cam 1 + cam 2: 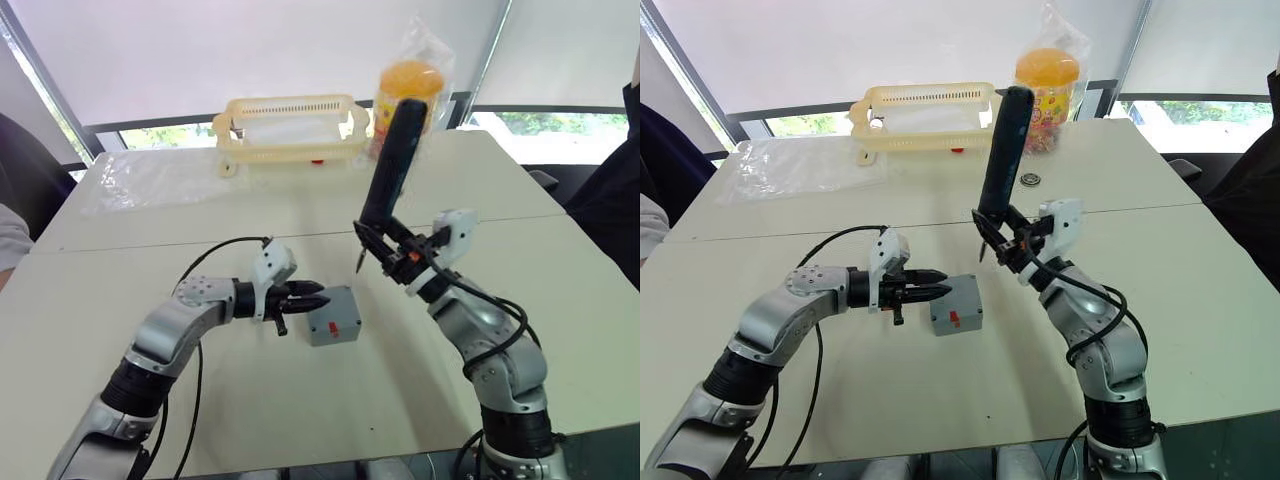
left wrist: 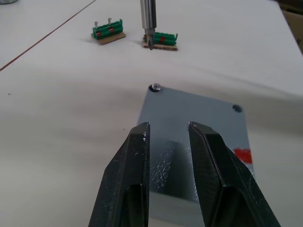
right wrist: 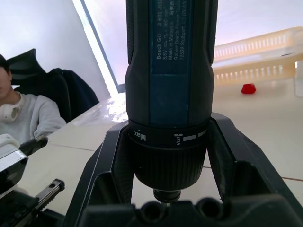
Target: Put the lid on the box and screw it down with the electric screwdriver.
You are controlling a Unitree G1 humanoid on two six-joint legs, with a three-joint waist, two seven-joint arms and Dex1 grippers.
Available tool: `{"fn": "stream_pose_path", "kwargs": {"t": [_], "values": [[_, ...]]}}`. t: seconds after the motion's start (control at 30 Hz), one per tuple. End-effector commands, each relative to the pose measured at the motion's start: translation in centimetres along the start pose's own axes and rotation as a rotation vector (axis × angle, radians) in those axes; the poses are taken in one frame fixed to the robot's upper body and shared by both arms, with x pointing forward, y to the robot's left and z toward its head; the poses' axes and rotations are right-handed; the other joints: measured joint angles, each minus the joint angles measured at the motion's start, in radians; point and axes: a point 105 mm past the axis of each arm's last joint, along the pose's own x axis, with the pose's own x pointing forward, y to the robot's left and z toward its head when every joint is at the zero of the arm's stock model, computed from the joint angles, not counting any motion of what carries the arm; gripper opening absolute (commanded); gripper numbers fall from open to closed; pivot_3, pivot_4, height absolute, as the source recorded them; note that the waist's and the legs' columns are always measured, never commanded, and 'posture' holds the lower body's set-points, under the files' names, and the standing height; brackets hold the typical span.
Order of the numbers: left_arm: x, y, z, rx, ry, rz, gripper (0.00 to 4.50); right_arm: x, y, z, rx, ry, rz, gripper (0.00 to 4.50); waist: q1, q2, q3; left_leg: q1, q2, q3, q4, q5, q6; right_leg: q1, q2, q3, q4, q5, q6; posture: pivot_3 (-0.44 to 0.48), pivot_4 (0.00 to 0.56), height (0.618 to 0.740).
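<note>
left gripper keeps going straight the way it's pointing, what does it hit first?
The box. The left gripper points at its near side, fingertips level with the lidded top in the left wrist view; whether they already touch is unclear.

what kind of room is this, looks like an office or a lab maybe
Probably an office or meeting room used as a test space: pale tables pushed together, roller blinds over big windows, and a seated person with headphones round the neck beside a dark office chair.

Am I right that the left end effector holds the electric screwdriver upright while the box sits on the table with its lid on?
Not quite: the right end effector holds the electric screwdriver, as the right eye view shows. The box is on the table with its lid on.
</note>
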Motion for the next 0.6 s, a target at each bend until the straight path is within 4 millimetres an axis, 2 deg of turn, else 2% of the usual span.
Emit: {"fn": "stream_pose_path", "kwargs": {"t": [0.03,0.27,0.6], "values": [[0.1,-0.3,-0.2,0.047,0.002,-0.009,1.25,-0.2,1.8,2.6,-0.055,-0.114,0.053,1.75,0.000,0.000,0.000,0.000,0.000,0.000,0.000,0.000,0.000,0.000,0.000,0.000,0.000,0.000,0.000,0.000,0.150,0.740],[0.5,-0.5,-1.3,0.059,0.038,-0.011,1.25,-0.6,1.7,1.7,-0.045,-0.088,0.043,1.75,0.002,0.000,0.000,0.000,0.000,0.000,0.001,0.000,0.000,0.001,0.000,0.000,0.000,0.000,0.000,0.000,0.150,0.740],[0.8,-1.0,-1.1,0.085,0.034,-0.036,1.25,-0.7,1.4,1.1,-0.054,-0.083,0.027,1.75,0.002,0.000,0.000,0.000,0.000,0.000,0.001,0.000,0.000,0.001,0.000,0.000,0.000,0.000,0.000,0.000,0.150,0.740]]}}
